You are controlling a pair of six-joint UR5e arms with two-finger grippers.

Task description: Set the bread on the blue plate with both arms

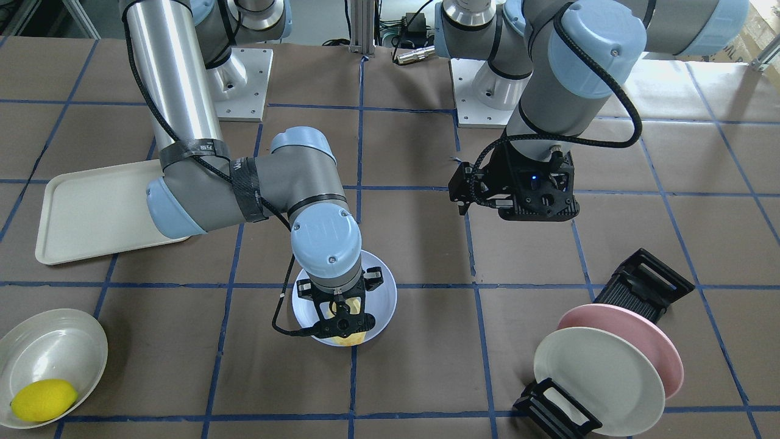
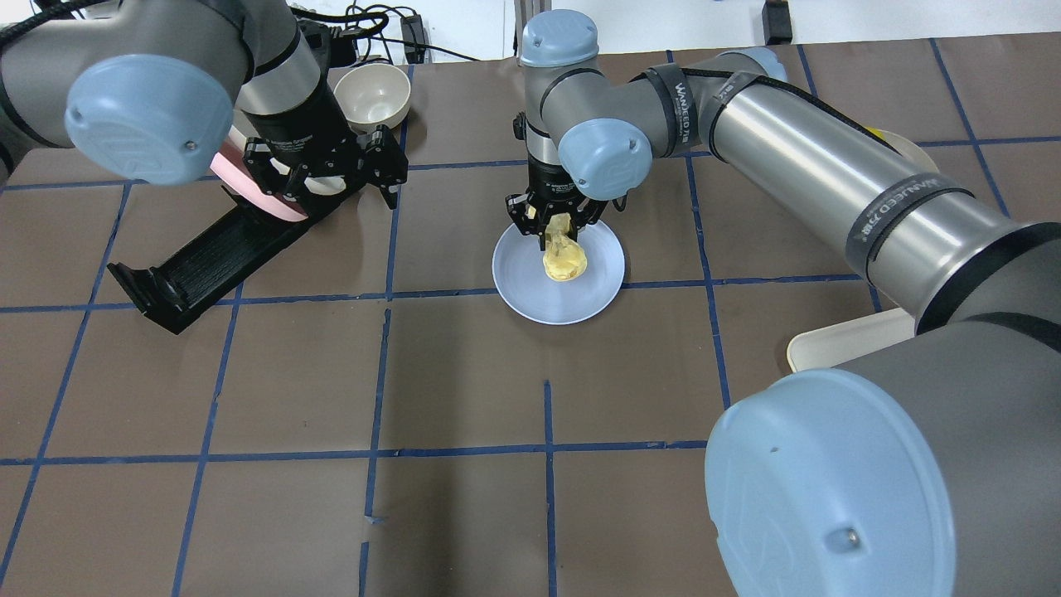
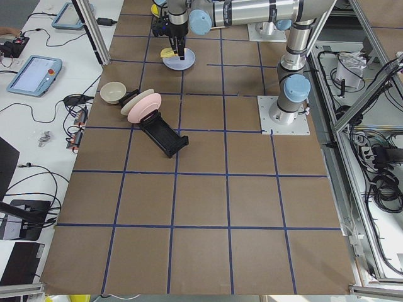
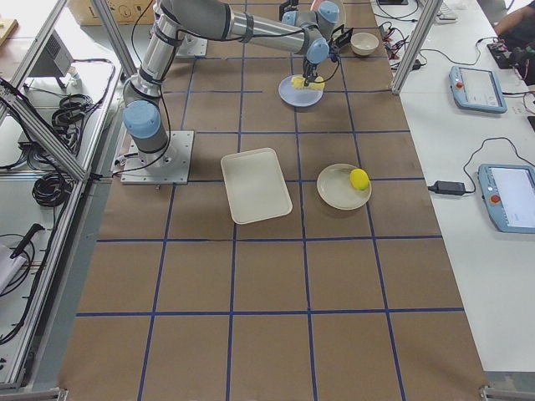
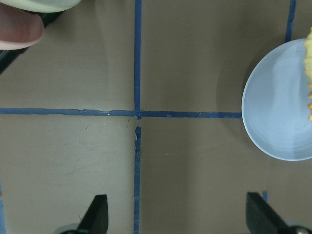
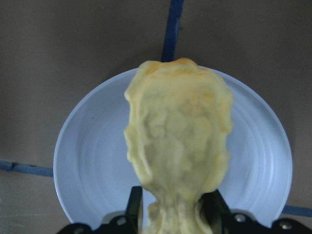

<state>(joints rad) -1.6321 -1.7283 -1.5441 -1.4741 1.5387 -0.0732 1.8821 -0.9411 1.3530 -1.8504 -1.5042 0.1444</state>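
You would have found the right gripper (image 2: pixel 554 228) directly above the blue plate (image 2: pixel 530 286), its jaws opening around one end of the bread (image 2: pixel 565 257). The bread hung down from the jaws over the plate, its bumpy side facing the wrist camera and its free end low above the plate's far half. Whether that end touched the plate could not be told.

The left gripper (image 5: pixel 178 219) hovered above the surface well to the side of the blue plate. Its jaws were spread wide with nothing between them, and the plate showed only at the edge of its wrist view.

Well apart from the blue plate, on the left arm's side, a pink plate (image 1: pixel 640 329) and a cream plate (image 1: pixel 597 381) stood on edge in a black rack (image 1: pixel 646 283). On the right arm's side, also well apart from the blue plate, a lemon (image 1: pixel 44 399) lay in a pale bowl (image 1: pixel 55 347). A cream tray (image 1: pixel 91 207) sat on that same side, nearer the robot's base than the blue plate.
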